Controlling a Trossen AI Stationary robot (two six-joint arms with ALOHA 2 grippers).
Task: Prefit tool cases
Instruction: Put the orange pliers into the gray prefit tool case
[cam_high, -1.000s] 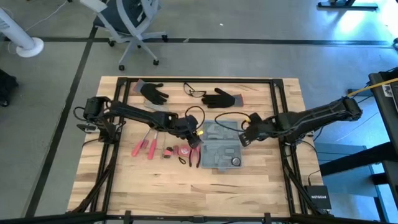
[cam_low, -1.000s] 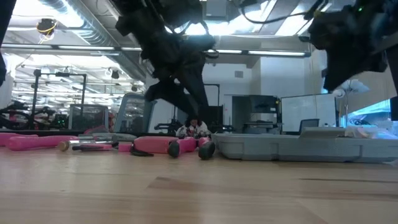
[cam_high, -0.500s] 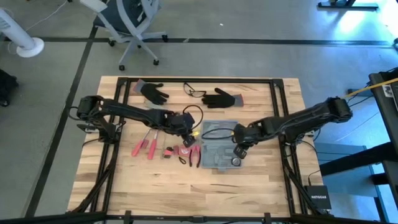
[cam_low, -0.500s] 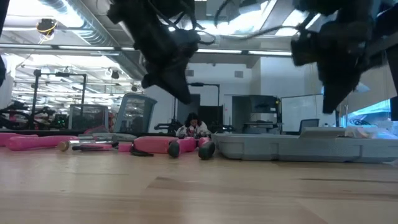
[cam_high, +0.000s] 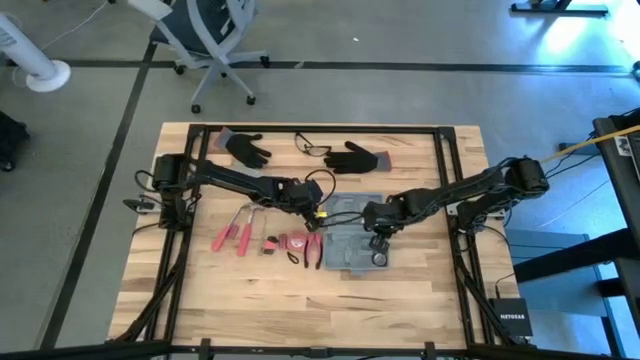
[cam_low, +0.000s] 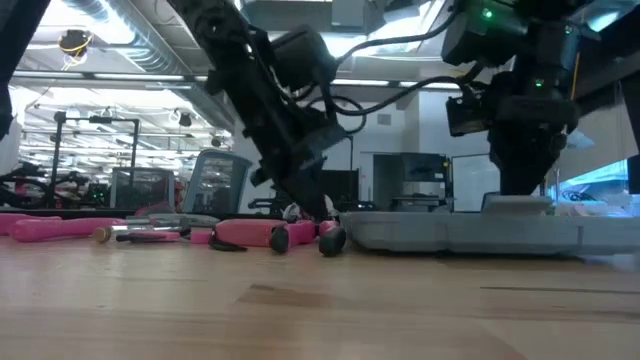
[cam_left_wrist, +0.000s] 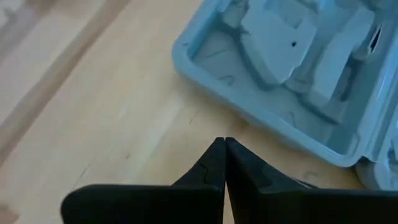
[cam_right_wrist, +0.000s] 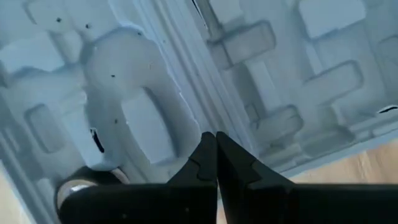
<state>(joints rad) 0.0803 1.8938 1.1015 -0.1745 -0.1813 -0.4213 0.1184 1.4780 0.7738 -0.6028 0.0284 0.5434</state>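
The grey-blue tool case (cam_high: 355, 238) lies open and flat on the wooden table, its moulded slots facing up. It also shows in the low view (cam_low: 470, 232) and in both wrist views (cam_left_wrist: 292, 68) (cam_right_wrist: 149, 93). My left gripper (cam_high: 313, 208) is shut. Its tips (cam_left_wrist: 224, 142) stand low over bare wood just outside the case's far left corner. My right gripper (cam_high: 374, 226) is shut and points down over the middle of the case (cam_right_wrist: 216, 134), beside the ridge between the two halves. My left gripper's shut tips are close to the table beside the case's corner rim (cam_left_wrist: 205, 81); I cannot tell whether they touch wood or case. My right gripper's shut tips come from above at the moulded slots by the middle ridge (cam_right_wrist: 186, 106); I cannot tell whether they touch the case.
Red-handled screwdrivers (cam_high: 232, 232), a red tool (cam_high: 288, 243) and pliers (cam_high: 313, 251) lie left of the case. Two black gloves (cam_high: 248, 151) (cam_high: 353, 158) and safety glasses (cam_high: 312, 148) lie at the far edge. A round dark thing (cam_high: 380, 260) sits in the case's near half.
My right gripper has gone toward the table's left, from the case's right edge to over its middle, and down toward it. My left gripper rose a little, then came down by the case's far left corner. The case has stayed where it was.
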